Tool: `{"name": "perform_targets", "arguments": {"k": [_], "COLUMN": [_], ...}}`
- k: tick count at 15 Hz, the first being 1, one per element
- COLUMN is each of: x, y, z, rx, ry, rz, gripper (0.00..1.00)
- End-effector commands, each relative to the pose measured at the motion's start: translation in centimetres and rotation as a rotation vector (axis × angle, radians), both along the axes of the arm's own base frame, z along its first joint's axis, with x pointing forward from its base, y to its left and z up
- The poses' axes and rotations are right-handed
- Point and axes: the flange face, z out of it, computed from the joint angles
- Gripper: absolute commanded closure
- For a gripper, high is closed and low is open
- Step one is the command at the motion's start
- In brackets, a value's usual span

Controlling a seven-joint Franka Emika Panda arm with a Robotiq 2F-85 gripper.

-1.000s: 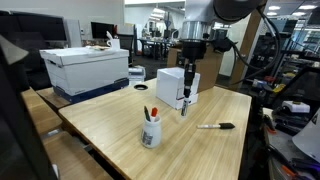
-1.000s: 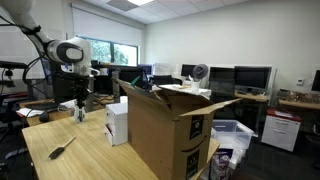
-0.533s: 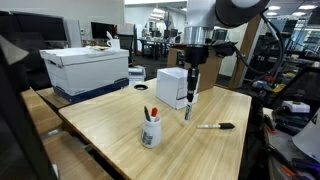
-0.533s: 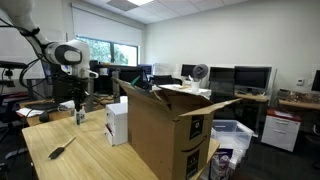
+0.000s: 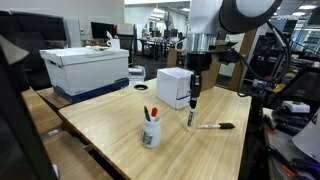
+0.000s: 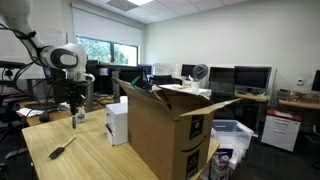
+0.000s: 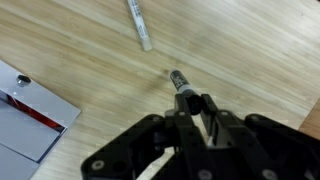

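My gripper (image 5: 193, 97) is shut on a marker (image 5: 190, 118), held upright with its tip just above the wooden table (image 5: 110, 125). It hangs in front of a small white box (image 5: 173, 87). A second, black-capped marker (image 5: 215, 126) lies on the table just beside it. A white cup (image 5: 150, 132) with red and black pens stands nearer the front edge. In the wrist view the held marker (image 7: 183, 92) sticks out between the fingers (image 7: 209, 112), and the lying marker (image 7: 139, 23) is ahead of it. The gripper (image 6: 77, 101) also shows over the table in an exterior view.
A large white lidded box (image 5: 85, 66) stands at the table's far end. An open cardboard box (image 6: 165, 130) stands close to the camera in an exterior view. The white box's corner with a red stripe (image 7: 28, 115) lies beside the gripper. Office desks and monitors lie behind.
The gripper has moved with the marker away from the white box, toward the marker lying on the table, and a little lower.
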Motion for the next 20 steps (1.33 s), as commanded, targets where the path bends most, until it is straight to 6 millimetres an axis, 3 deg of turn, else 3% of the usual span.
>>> {"name": "perform_targets", "arguments": {"k": [1,20], "x": [-0.97,-0.66], "y": [0.34,-0.21], "z": [-0.90,-1.43], "rx": [0.016,0.021], "ry": [-0.017,-0.021], "rz": [0.026,0.025], "gripper": [0.92,0.90]}}
